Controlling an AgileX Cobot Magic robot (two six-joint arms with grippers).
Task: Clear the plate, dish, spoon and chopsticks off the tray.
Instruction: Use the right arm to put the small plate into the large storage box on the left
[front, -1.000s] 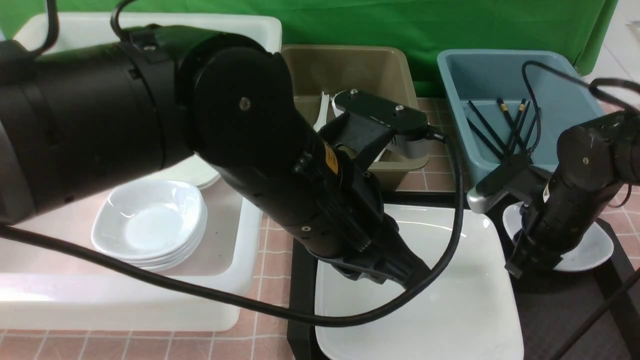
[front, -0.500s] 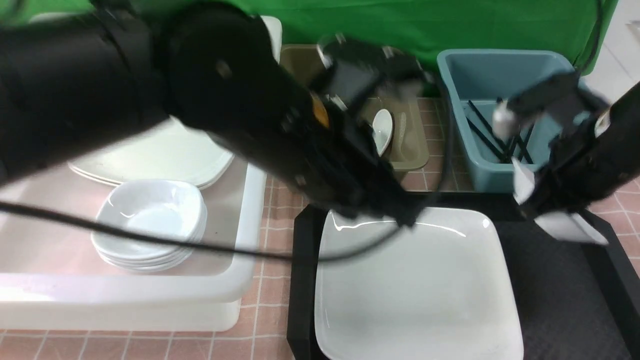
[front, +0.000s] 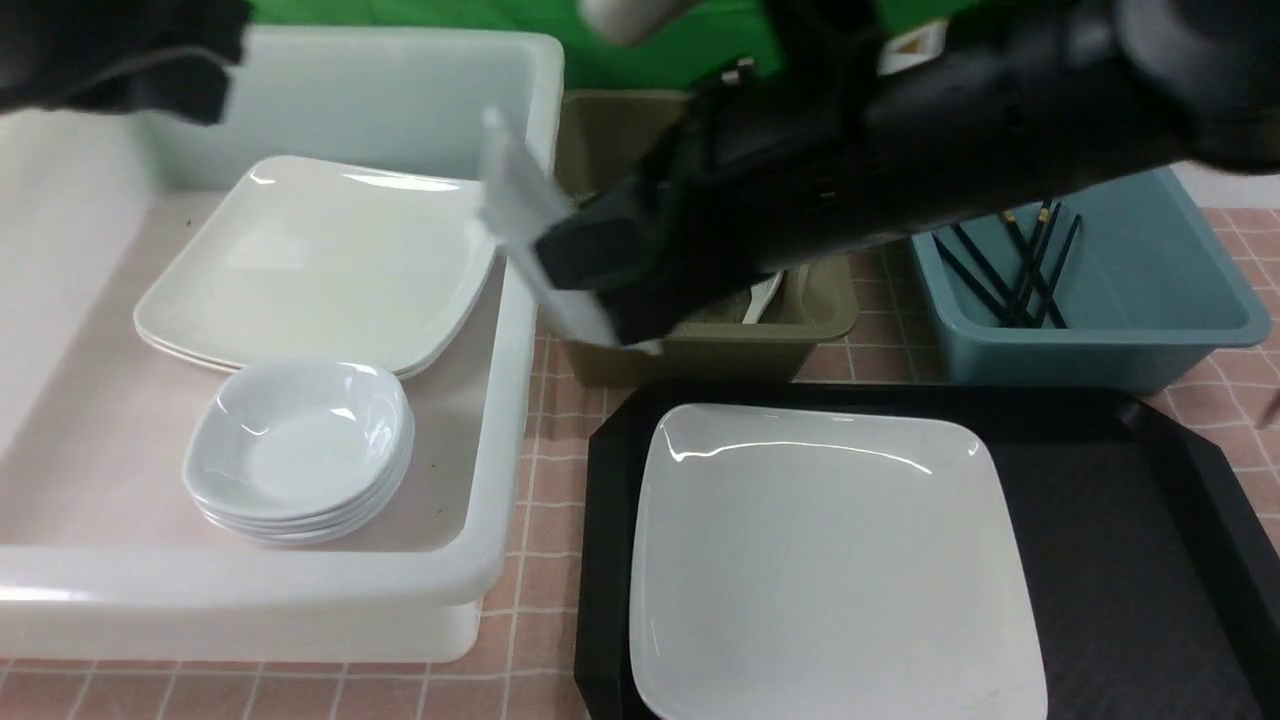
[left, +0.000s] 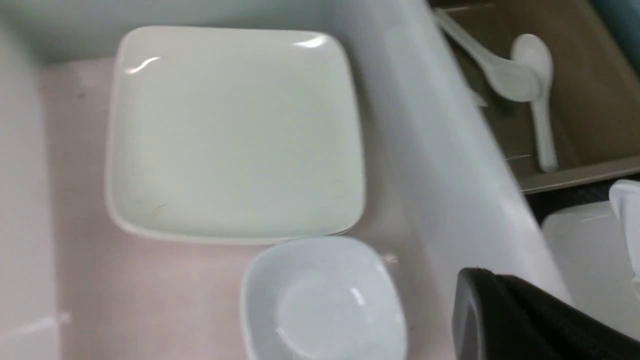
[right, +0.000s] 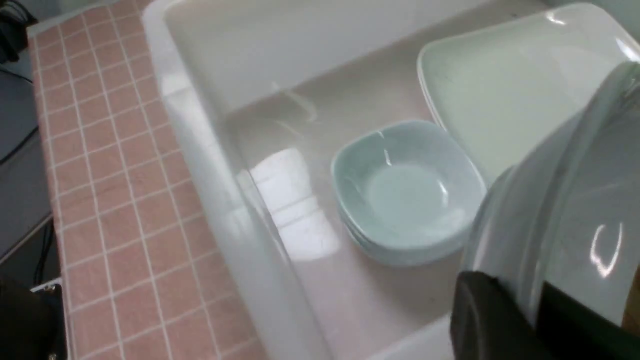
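The large white plate lies on the left half of the black tray. My right gripper reaches in from the upper right and is shut on a small white dish, held tilted above the white tub's right rim. In the right wrist view the dish sits pinched between the black fingers. White spoons lie in the olive tub. Black chopsticks lie in the blue tub. Only one finger of my left gripper shows. The left arm is at the top left.
The white tub on the left holds stacked square plates and a stack of small dishes. The pink tiled tabletop shows between tub and tray.
My right gripper closed on the dish, lifted it off the tray's right side and swung it left over the white tub's rim. The left arm pulled back to the upper left.
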